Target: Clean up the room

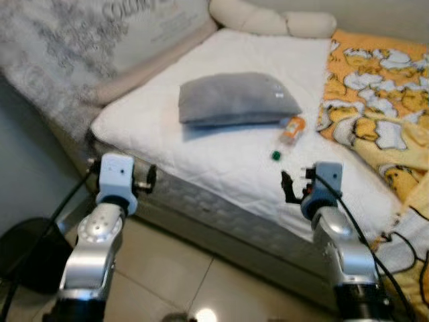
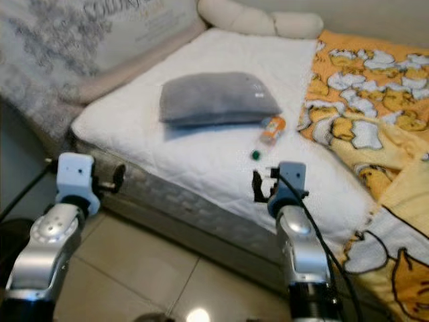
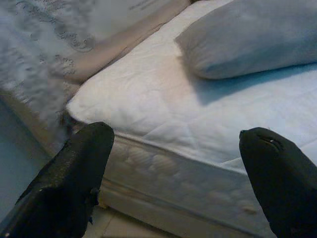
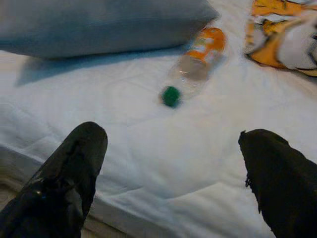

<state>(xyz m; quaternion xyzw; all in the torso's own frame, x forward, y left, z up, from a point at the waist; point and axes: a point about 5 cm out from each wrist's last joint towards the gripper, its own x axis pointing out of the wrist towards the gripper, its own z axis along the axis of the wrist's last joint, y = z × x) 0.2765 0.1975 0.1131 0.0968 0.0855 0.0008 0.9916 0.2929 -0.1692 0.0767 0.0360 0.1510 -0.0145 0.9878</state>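
A clear plastic bottle [image 1: 289, 132] with an orange label and a green cap [image 4: 171, 95] lies on its side on the white mattress [image 1: 221, 154], just right of a grey pillow [image 1: 236, 98]. My right gripper [image 4: 171, 176] is open, held over the bed's near edge, a short way in front of the bottle. My left gripper [image 3: 183, 168] is open too, raised at the mattress's near left corner, facing the pillow [image 3: 252, 37] from a distance. Neither holds anything.
A yellow cartoon blanket [image 1: 379, 100] covers the bed's right side and drapes over the edge. Cream pillows [image 1: 268, 20] lie at the head. A grey patterned cover [image 1: 60, 47] lies along the left. A dark round object [image 1: 30, 251] sits on the tiled floor [image 1: 188, 282].
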